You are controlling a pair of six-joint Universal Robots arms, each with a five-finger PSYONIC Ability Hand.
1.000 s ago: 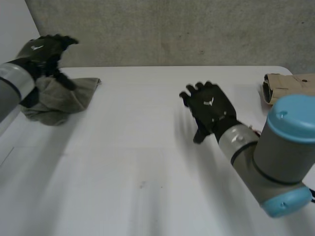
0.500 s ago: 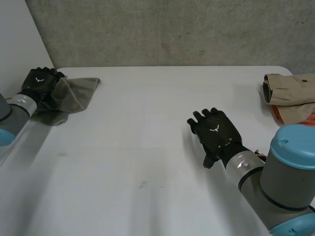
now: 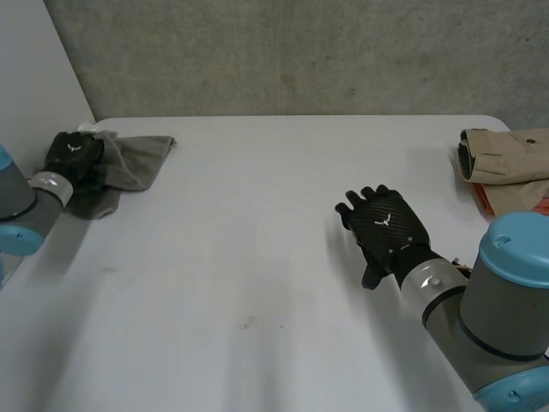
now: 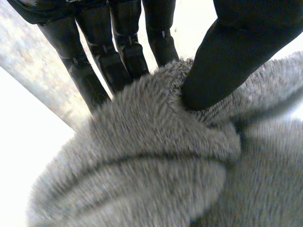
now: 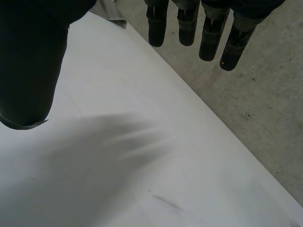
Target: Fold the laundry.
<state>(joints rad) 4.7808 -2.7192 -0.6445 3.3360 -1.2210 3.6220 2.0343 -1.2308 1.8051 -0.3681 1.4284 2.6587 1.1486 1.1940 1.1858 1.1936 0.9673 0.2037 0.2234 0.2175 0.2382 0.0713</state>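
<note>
Two black hands were over the white surface [image 3: 257, 283]. The left hand [image 3: 73, 154] sat at the far left corner of it, on the left end of a grey cloth [image 3: 137, 159] that lay crumpled there. In the left wrist view its fingers [image 4: 97, 61] and thumb [image 4: 222, 61] closed on a raised fold of the fuzzy cloth. The thumb pressed into the pile on one side and the fingers ran down the other, so the fold was pinched between them. The right hand [image 3: 386, 227] was well apart from it, right of the middle of the surface, its back turned up, holding nothing. In the right wrist view its fingers [image 5: 208, 33] hung straight and a little spread, and the thumb [image 5: 28, 66] stood wide off from them, with bare surface beneath the palm. A folded tan garment [image 3: 502, 154] lay at the far right edge, resting over something orange [image 3: 487, 202].
</note>
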